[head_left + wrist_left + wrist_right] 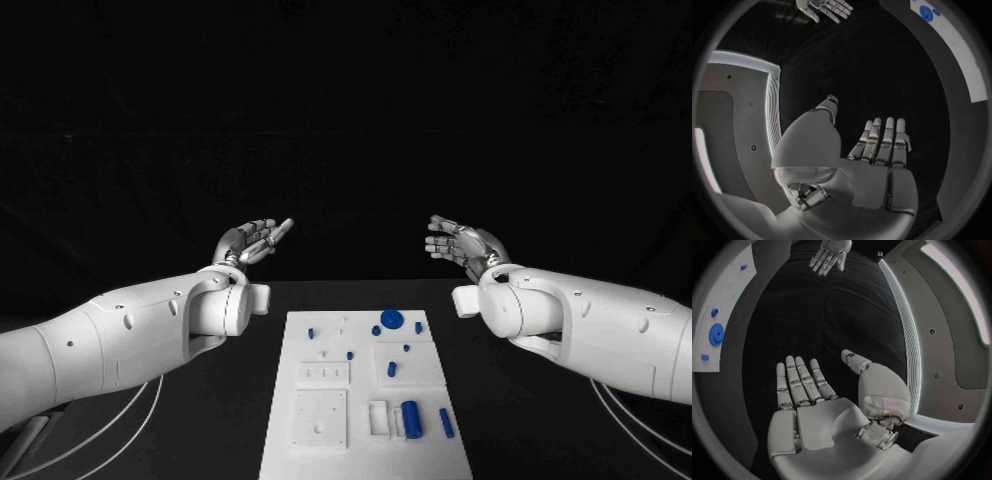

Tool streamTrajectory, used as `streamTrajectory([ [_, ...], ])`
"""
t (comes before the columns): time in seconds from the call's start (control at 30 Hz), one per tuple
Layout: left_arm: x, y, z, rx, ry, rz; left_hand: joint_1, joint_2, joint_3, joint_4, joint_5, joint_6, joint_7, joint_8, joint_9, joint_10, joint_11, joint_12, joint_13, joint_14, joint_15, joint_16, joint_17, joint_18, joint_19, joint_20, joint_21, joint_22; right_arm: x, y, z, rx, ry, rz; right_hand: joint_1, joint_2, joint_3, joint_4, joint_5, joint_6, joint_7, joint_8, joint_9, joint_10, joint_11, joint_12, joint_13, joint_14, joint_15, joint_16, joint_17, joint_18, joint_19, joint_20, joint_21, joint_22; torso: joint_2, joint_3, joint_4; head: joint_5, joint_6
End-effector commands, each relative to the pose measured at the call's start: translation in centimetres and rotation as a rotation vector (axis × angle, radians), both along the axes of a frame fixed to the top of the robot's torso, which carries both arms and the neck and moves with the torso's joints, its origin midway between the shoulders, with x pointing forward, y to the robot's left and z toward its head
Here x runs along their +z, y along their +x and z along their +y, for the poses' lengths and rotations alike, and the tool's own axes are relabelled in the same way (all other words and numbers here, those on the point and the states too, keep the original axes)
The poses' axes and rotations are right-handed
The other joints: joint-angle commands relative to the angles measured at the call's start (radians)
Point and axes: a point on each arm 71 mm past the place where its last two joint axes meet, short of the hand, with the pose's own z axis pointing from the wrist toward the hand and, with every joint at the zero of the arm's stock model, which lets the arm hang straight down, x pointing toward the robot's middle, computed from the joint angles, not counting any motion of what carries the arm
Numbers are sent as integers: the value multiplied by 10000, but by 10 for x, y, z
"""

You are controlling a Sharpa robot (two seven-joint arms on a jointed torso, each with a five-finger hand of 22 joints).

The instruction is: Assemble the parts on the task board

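Two white arms w/ smooth, bulky rounded shells, small dark screw dots along forearms. Thick round white cuff at ea. wrist. Left robot hand (254, 240) & right robot hand (462, 242): silver metal, segmented fingers, pale plates over palm & thumb base. Thin white cables loop under both arms

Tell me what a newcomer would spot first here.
Both silver hands are raised open above the far end of the table, the left hand and right hand facing each other, holding nothing. Below them the white task board carries the blue parts, including a round disc.
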Motion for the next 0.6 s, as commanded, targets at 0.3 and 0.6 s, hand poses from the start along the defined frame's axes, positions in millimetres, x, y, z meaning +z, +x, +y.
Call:
streamTrajectory([
  [0.3,6,14,2,-662,-322,734,155,19,-41,51,34,81,13,42,61,93,26,65,14,76,20,40,49,-71,50,12,40,303,7,17,-4,2212,-182,1634,326,807,-1740,-1762,1922,103,803,209,108,294,29,24,6,100,20,267,216,221,146,75,-19,208,0,-1,-1,-1,1],
  [0.6,5,9,8,-1029,-564,602,1520,1058,-1540,28,50,1092,424,360,-40,1059,265,333,112,1187,109,390,133,12,1004,-391,408,234,7,35,-8,1994,-3112,-137,1741,548,-1612,-2757,1837,883,857,523,144,1324,92,273,80,1121,88,753,386,760,1370,12,54,38,-18,-47,0,215,-164],
])
